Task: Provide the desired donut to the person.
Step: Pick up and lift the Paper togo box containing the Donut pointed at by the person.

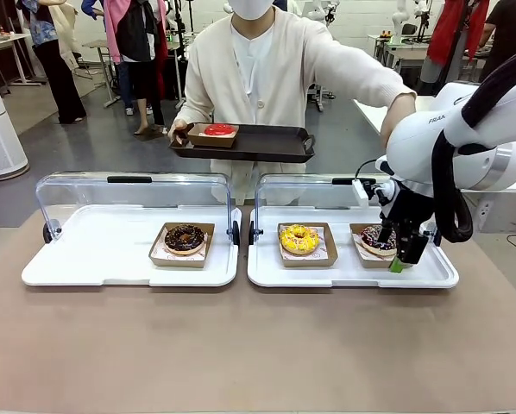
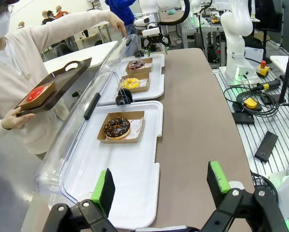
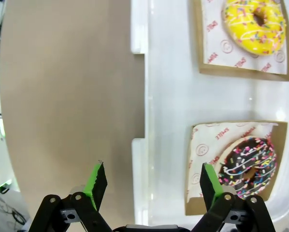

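Right gripper (image 3: 153, 182) wide, straddling tray rim (image 3: 138, 145) beside sprinkle donut (image 3: 247, 166) — descent may snag rim, dent icing. Left gripper (image 2: 161, 186) wide. Person's hand (image 2: 116, 21) near far lid — collision risk.

From the front, the robot's right hand (image 1: 400, 261) and its arm (image 1: 465, 138) cover the right side of the sprinkled donut (image 1: 374, 239) and the person's outstretched hand (image 2: 118, 23). In the right wrist view the top edge cuts the yellow donut (image 3: 254, 25).

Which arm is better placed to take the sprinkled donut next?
Right: the right gripper, open, hangs beside the sprinkled donut; the left gripper is far off by the other tray.
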{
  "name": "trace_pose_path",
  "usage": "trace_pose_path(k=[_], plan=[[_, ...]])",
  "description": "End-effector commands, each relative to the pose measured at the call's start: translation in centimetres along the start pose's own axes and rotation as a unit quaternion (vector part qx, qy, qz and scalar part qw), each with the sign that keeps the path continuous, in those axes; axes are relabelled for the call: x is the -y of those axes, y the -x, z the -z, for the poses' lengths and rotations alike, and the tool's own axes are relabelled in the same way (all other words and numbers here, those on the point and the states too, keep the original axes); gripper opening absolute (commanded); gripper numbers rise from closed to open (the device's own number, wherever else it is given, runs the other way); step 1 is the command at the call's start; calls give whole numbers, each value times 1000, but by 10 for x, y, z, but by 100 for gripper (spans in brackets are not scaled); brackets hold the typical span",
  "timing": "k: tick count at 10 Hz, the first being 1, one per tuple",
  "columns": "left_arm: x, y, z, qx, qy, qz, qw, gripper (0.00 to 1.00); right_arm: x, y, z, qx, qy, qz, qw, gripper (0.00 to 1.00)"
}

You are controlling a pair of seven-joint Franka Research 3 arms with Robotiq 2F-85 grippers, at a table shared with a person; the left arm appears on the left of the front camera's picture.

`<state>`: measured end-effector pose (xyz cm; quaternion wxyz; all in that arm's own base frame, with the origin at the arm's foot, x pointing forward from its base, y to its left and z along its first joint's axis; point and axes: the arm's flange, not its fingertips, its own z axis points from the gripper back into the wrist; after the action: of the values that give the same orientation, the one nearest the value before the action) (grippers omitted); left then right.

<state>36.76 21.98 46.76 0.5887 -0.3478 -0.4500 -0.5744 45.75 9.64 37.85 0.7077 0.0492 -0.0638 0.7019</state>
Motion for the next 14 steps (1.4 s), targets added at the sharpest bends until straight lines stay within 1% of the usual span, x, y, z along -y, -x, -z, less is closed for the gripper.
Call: trace_pose_path(k=[1, 4, 8, 14], plan=[[1, -1, -3, 3, 0, 2, 1000, 100, 5, -3, 12, 13, 21, 17, 1000, 100], [1, -1, -3, 3, 0, 2, 1000, 100, 13, -8, 27, 10, 25, 6, 1000, 100], [1, -1, -3, 3, 0, 2, 1000, 100, 33, -12, 45, 14, 6, 3, 1000, 100], [1, -1, -3, 3, 0, 2, 1000, 100, 48, -7, 55, 17, 1, 4, 1000, 100]])
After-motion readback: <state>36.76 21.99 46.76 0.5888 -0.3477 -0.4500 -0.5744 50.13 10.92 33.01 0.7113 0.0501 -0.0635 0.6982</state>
